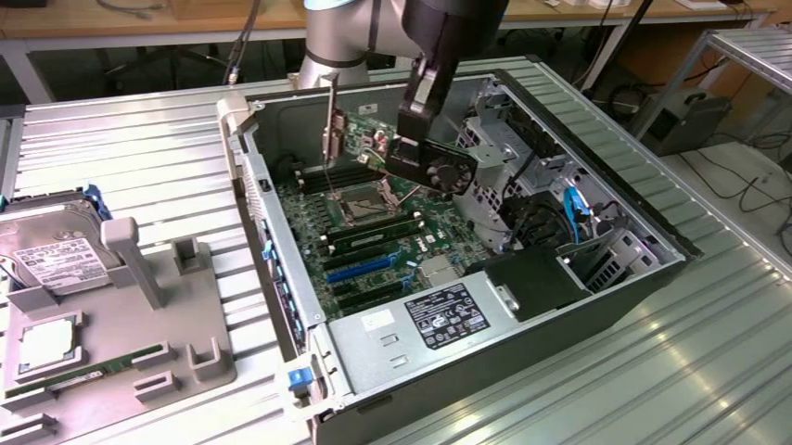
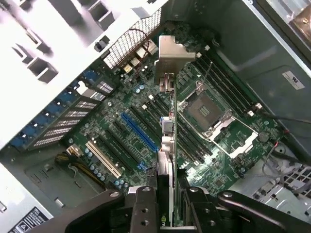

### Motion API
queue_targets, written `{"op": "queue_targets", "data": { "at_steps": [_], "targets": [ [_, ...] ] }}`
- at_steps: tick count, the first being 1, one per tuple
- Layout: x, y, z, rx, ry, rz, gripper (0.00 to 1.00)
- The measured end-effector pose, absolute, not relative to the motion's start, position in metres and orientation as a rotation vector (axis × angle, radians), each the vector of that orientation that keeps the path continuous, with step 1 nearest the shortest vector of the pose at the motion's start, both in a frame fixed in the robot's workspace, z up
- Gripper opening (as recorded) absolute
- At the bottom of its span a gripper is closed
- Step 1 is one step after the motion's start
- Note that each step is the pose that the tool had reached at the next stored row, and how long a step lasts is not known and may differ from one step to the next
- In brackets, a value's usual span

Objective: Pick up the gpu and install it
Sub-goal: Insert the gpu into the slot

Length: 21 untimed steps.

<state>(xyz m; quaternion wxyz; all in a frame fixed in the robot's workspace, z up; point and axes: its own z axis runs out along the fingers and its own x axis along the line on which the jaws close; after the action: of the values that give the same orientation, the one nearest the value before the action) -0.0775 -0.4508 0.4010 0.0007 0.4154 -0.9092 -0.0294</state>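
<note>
Since the gpu looked light and stiff but fragile, it was best taken by its bare upper edge, clear of the fan and contacts. The fingers were clamped there, one on each face. The arm reached down into the open case, holding the card upright and edge-down over the motherboard, near the blue slot, apparently not yet seated.

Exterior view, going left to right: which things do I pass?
Silver hard drive with white label → grey upright post on the plastic holder → green gpu card with silver bracket → blue cable inside the case.
</note>
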Motion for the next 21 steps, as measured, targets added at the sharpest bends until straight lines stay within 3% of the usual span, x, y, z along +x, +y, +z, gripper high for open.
{"op": "queue_targets", "data": {
  "at_steps": [21],
  "targets": [
    [-0.078,-0.451,0.387,1.962,-2.46,-0.077,0.26]
  ]
}}
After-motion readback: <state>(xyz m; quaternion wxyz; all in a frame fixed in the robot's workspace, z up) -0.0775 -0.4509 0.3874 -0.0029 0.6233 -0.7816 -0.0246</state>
